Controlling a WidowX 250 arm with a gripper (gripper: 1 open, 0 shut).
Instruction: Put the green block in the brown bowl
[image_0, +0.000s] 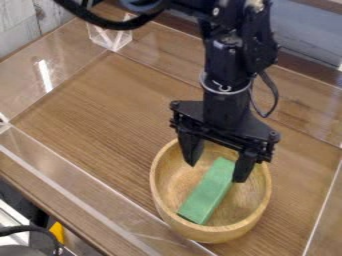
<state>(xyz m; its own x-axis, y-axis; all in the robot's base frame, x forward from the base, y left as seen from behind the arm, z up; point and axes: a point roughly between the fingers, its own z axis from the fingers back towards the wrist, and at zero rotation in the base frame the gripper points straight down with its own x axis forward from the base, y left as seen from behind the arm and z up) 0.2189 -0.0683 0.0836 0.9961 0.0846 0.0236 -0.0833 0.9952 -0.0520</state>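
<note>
The green block (207, 193) lies slanted inside the brown bowl (171, 200), which sits on the wooden table near the front edge. My black gripper (218, 164) points down just above the block's upper end, its two fingers spread wide on either side of it. Nothing is held between the fingers; the block rests on the bowl's floor and inner wall. The arm rises up and back from the gripper toward the top of the camera view.
Clear acrylic walls (80, 195) fence the wooden table (107, 110) on the left and front. A small clear piece (111, 36) stands at the back left. The table's dark front edge and cables show at the lower left.
</note>
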